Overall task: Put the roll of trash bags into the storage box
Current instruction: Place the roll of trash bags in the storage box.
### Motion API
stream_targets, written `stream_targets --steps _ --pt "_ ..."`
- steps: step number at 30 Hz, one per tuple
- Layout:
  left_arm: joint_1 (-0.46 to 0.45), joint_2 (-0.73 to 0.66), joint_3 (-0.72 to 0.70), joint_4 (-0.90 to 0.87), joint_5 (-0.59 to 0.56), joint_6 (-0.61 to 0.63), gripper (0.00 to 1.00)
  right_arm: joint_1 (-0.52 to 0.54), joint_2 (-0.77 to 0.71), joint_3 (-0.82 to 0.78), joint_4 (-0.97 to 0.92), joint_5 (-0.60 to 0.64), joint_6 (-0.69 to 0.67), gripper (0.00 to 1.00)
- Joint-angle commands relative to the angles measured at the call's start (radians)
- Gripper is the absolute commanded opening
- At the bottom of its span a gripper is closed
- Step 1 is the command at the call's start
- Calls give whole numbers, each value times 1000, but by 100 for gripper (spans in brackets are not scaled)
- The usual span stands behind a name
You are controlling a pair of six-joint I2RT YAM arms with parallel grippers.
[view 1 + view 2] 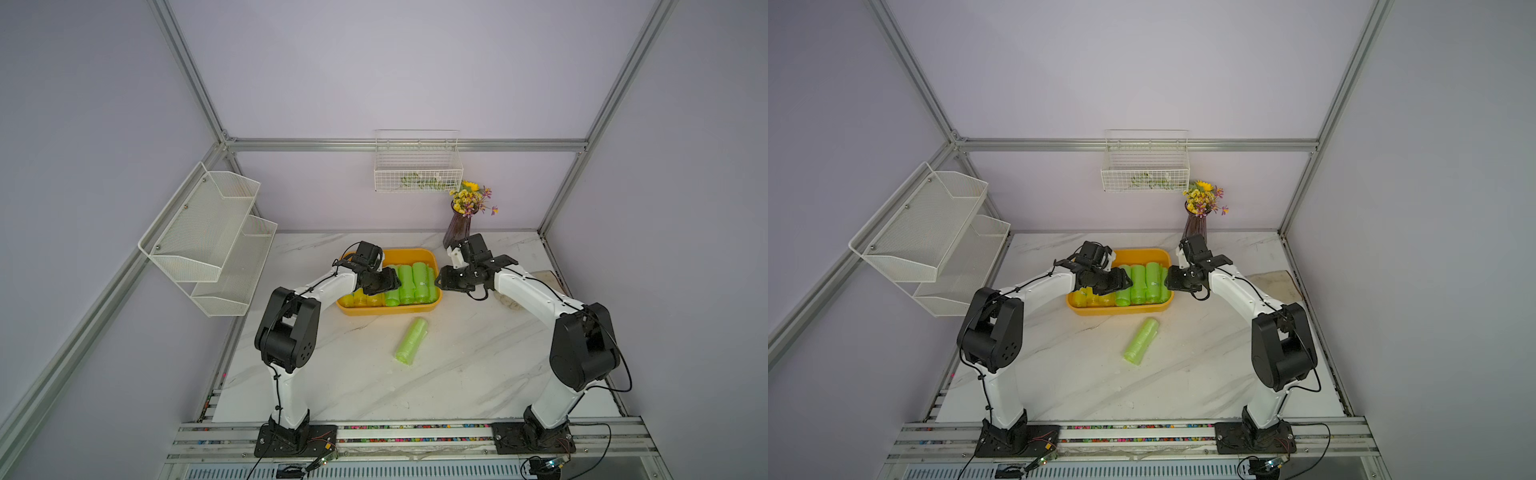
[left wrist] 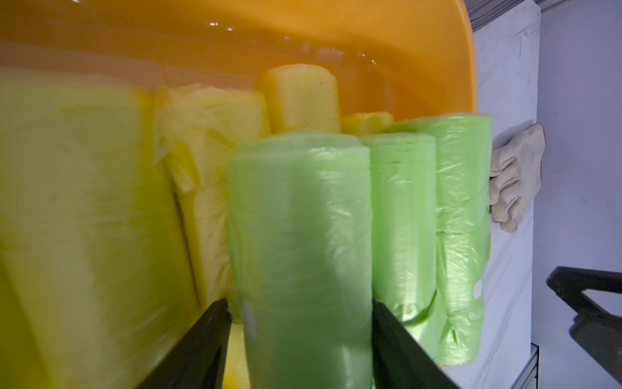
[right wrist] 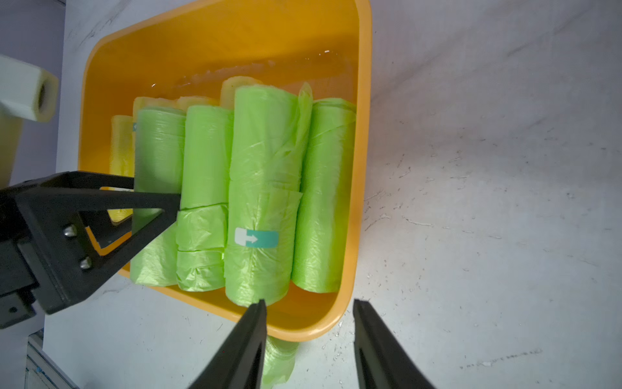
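You're looking into a booth with pale lilac walls (image 1: 395, 75) edged by aluminium rails (image 1: 407, 145). The counter (image 1: 457, 374) is white with grey marble veining. A white mesh two-tier shelf (image 1: 208, 232) hangs on the left wall and a white wire basket (image 1: 417, 166) on the back wall. A vase of flowers (image 1: 458, 226) stands near it. The light is soft and even.

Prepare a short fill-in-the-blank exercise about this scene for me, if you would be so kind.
The loose roll lies on the ____, outside the storage box.
The left gripper straddles a boxed roll coloured ____.
The right gripper holds ____.
The vase holds ____.
Missing words: table; green; nothing; flowers.
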Motion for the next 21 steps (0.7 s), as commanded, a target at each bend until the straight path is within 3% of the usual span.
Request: stream_targets --steps 1,13,21 --pt "-6 -41 -15 28 11 2 66 -10 -34 -18 4 11 9 47" --pt "-6 -122 -43 27 -61 26 76 -20 -51 -34 5 17 2 47" --pt "-7 -219 -98 85 -103 57 90 -27 -53 -47 5 13 -3 48"
